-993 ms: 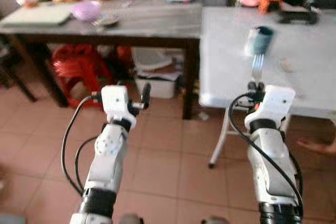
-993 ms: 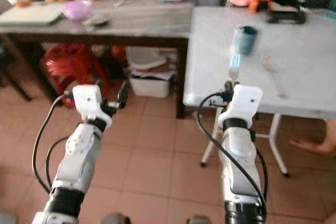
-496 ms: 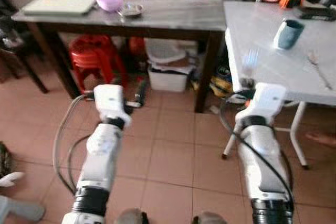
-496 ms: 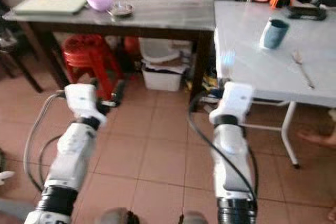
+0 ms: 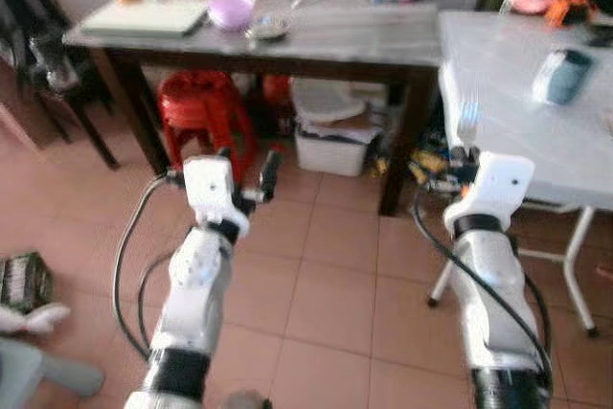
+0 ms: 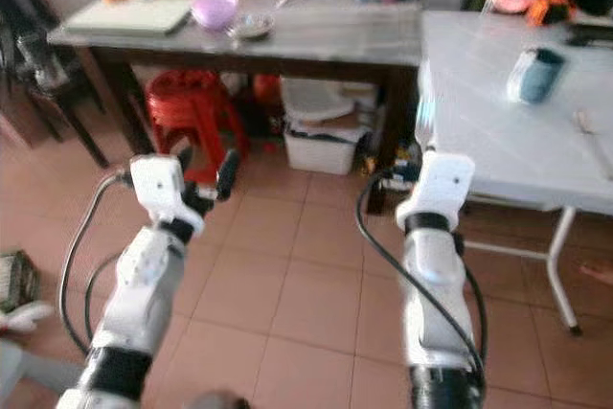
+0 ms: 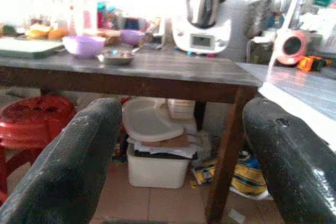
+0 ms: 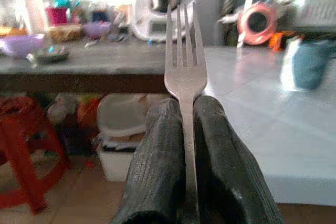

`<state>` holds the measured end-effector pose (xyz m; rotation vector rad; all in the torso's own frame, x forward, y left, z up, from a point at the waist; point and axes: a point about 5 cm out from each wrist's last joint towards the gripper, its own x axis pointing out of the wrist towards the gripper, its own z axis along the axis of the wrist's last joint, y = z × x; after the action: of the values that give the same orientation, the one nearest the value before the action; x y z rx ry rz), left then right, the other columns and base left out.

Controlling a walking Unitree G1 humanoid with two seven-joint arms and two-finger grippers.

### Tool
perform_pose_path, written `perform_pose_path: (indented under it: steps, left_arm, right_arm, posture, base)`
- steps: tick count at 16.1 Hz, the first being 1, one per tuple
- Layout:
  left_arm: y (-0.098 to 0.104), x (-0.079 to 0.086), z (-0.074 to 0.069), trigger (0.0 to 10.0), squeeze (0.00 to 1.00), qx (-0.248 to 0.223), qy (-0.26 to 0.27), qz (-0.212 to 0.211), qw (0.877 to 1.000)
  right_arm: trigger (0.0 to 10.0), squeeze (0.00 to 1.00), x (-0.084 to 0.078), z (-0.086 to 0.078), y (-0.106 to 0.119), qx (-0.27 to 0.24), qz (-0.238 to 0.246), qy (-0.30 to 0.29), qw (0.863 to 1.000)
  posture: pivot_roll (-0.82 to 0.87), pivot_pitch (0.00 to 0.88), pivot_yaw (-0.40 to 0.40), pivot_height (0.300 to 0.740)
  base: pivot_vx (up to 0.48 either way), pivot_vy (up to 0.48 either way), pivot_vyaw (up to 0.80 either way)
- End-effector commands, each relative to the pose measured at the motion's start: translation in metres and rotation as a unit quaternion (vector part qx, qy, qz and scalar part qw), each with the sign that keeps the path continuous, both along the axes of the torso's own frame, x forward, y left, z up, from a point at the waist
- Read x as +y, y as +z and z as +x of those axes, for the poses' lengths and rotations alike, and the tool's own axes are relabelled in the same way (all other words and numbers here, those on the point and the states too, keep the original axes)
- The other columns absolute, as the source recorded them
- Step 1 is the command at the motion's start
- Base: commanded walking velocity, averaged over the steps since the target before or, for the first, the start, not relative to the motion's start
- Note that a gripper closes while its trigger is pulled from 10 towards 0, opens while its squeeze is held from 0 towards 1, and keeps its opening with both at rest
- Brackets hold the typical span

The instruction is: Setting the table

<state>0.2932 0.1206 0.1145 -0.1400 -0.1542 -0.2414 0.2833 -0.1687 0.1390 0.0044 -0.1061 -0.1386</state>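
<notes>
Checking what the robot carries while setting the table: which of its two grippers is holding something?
The right gripper: its fingers are shut on a silver fork, tines pointing up. The left gripper is open, nothing between its fingers.

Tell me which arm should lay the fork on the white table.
The right, probably: its claw already clamps the silver metal fork and sits beside the white table. The left claw is open.

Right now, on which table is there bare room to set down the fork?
The white table is mostly bare: its near part, between the blue-grey cup and the edge facing the right gripper, is free. The dark wooden table is crowded at its back, around the purple plastic bowl.
</notes>
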Motion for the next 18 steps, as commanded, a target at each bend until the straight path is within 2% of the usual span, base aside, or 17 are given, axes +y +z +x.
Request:
perform_pose_path:
  steps: [1, 3, 10, 13, 15, 16, 18]
  left_arm:
    - [0.002, -0.001, 0.002, 10.0, 0.0, 0.0, -0.001, -0.001, 1.0]
    - [0.001, 0.0, 0.002, 10.0, 0.0, 0.001, -0.002, -0.002, 1.0]
    - [0.001, 0.0, 0.003, 10.0, 0.0, 0.002, -0.005, -0.001, 1.0]
    - [0.001, 0.0, 0.003, 10.0, 0.0, 0.007, 0.001, 0.0, 1.0]
    - [-0.003, 0.006, 0.003, 10.0, 0.0, 0.023, 0.029, 0.007, 0.999]
    - [-0.009, 0.016, 0.002, 10.0, 0.0, 0.047, 0.066, 0.014, 0.997]
    - [-0.013, 0.023, -0.002, 10.0, 0.0, 0.058, 0.06, 0.014, 0.996]
  right_arm:
    - [10.0, 0.0, -0.004, 0.001, 0.006, -0.014, -0.005, -0.004, 1.0]
    - [10.0, 0.0, -0.008, 0.003, 0.008, -0.015, -0.007, -0.009, 1.0]
    - [10.0, 0.0, -0.004, 0.0, 0.005, -0.014, 0.0, -0.009, 1.0]
    - [10.0, 0.0, -0.004, 0.001, 0.005, -0.015, 0.0, -0.008, 1.0]
    - [10.0, 0.0, -0.005, 0.0, 0.006, -0.016, -0.001, -0.009, 1.0]
    - [10.0, 0.0, -0.006, -0.002, 0.005, -0.015, -0.001, -0.011, 1.0]
    - [10.0, 0.0, -0.006, -0.004, 0.003, -0.013, -0.001, -0.012, 1.0]
  posture:
    - [-0.04, 0.0, 0.036, 0.74]
    - [-0.04, 0.0, 0.037, 0.74]
    - [-0.04, 0.0, 0.045, 0.74]
    - [-0.05, 0.0, 0.046, 0.74]
    - [-0.05, 0.0, 0.05, 0.74]
    - [-0.05, 0.0, 0.051, 0.74]
    - [-0.04, 0.0, 0.052, 0.74]
  base:
    - [0.375, 0.0, 0.0]
    - [0.375, 0.0, 0.0]
    - [0.338, 0.0, 0.0]
    - [0.0, 0.0, 0.0]
    - [0.0, 0.0, 0.0]
    - [0.0, 0.0, 0.0]
    - [0.0, 0.0, 0.0]
